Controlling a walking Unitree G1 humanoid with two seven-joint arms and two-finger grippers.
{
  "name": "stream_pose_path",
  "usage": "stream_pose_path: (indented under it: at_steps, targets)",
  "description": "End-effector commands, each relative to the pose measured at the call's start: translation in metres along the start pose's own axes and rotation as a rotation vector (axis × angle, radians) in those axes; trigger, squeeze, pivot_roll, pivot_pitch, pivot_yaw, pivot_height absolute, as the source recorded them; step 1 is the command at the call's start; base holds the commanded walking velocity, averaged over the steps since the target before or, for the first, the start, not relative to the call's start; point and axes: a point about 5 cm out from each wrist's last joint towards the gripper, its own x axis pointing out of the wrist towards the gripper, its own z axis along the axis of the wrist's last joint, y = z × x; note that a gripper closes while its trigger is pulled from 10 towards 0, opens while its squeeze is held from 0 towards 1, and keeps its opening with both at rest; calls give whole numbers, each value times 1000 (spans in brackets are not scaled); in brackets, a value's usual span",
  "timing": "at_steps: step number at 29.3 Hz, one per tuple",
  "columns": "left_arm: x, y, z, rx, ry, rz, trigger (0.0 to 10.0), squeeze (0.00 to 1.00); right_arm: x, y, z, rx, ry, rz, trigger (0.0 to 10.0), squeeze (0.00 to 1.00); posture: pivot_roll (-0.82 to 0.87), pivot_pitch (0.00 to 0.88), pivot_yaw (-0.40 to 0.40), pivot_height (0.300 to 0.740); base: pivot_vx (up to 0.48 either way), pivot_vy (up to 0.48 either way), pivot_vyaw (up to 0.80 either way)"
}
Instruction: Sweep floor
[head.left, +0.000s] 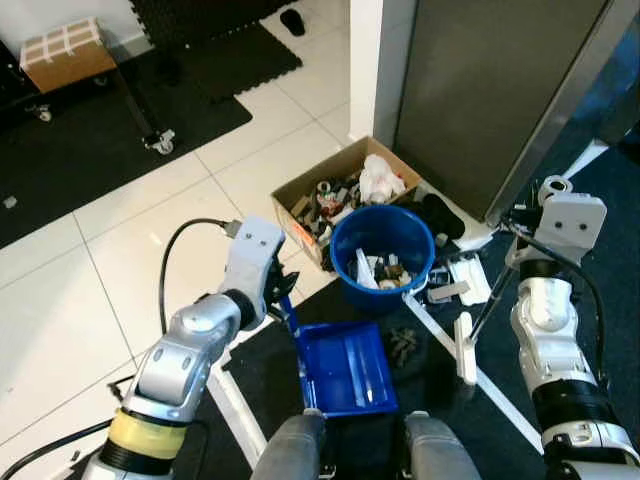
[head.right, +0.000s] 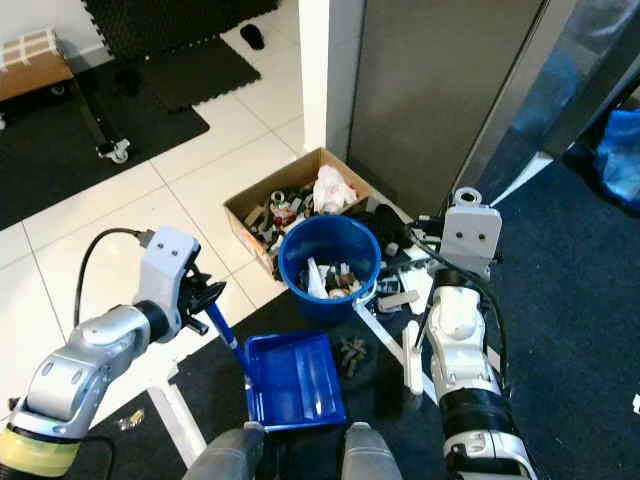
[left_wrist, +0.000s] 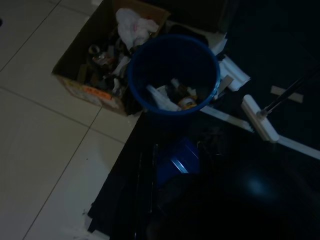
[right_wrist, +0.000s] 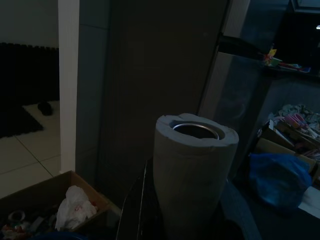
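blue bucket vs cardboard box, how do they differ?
Shape: the bucket is round with tall walls; the box is rectangular and low, flaps open.
Material and colour: the bucket looks like blue plastic; the box is brown cardboard.
Place: the bucket stands on the dark mat's edge, nearer the robot; the box sits on white tile behind it, touching or nearly so.
Shared: both are open-topped and hold mixed litter.

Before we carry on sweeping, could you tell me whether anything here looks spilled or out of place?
Yes: small dark debris lies loose on the black mat between the blue dustpan and the blue bucket, and white scraps are scattered beside the bucket.
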Motion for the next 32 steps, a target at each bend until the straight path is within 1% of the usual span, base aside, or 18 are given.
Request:
stream_pose_path:
  at_steps: [1, 7, 8, 10, 11, 12, 13, 14, 17, 22, 23, 25, 26, 27, 31, 32]
  targets:
    - [-3, 8, 3, 21, -17, 19, 10000, 0, 1, 1, 4, -3, -27, 6, 10000, 0, -17, 132, 33, 740, 0, 0, 0]
    - [-2, 10, 1, 22, -5, 11, 10000, 0, 1, 0, 4, -6, -28, 3, 10000, 0, -22, 135, 33, 740, 0, 0, 0]
    - [1, 14, -4, 32, 3, 24, 10000, 0, 1, 0, 4, -7, -28, 4, 10000, 0, -23, 138, 28, 740, 0, 0, 0]
    - [1, 14, -4, 32, 3, 24, 10000, 0, 1, 0, 4, -7, -28, 4, 10000, 0, -23, 138, 28, 740, 0, 0, 0]
    - [4, 17, -7, 42, 5, 37, 10000, 0, 1, 0, 5, -6, -29, 6, 10000, 0, -25, 139, 26, 740, 0, 0, 0]
    - [4, 17, -7, 42, 5, 37, 10000, 0, 1, 0, 5, -6, -29, 6, 10000, 0, -25, 139, 26, 740, 0, 0, 0]
    - [6, 21, -8, 46, 4, 46, 10000, 0, 2, 1, 5, -6, -30, 9, 10000, 0, -27, 141, 22, 740, 0, 0, 0]
    - [6, 21, -8, 46, 4, 46, 10000, 0, 2, 1, 5, -6, -30, 9, 10000, 0, -27, 141, 22, 740, 0, 0, 0]
    - [15, 30, -9, 52, -4, 60, 10000, 0, 3, 0, 6, -8, -33, 14, 10000, 0, -34, 144, 16, 740, 0, 0, 0]
    - [19, 34, -10, 63, 3, 61, 10000, 0, 3, -1, 7, -11, -36, 14, 10000, 0, -42, 145, 15, 740, 0, 0, 0]
    - [20, 35, -10, 69, 5, 62, 10000, 0, 3, -1, 7, -12, -37, 14, 10000, 0, -42, 145, 15, 740, 0, 0, 0]
    - [21, 39, -10, 109, 7, 73, 10000, 0, 3, -4, 7, -15, -39, 9, 10000, 0, -46, 144, 17, 740, 0, 0, 0]
    - [21, 39, -10, 109, 7, 73, 10000, 0, 3, -4, 7, -15, -39, 9, 10000, 0, -46, 144, 17, 740, 0, 0, 0]
    - [23, 43, -8, 155, -9, 70, 10000, 0, 3, -5, 7, -17, -38, 5, 10000, 0, -43, 145, 15, 740, 0, 0, 0]
    - [26, 43, -6, 159, -35, 44, 10000, 0, 3, -4, 7, -17, -37, 6, 10000, 0, -42, 144, 14, 740, 0, 0, 0]
    - [28, 43, -5, 155, -49, 21, 10000, 0, 3, -3, 7, -16, -37, 8, 10000, 0, -45, 144, 12, 740, 0, 0, 0]
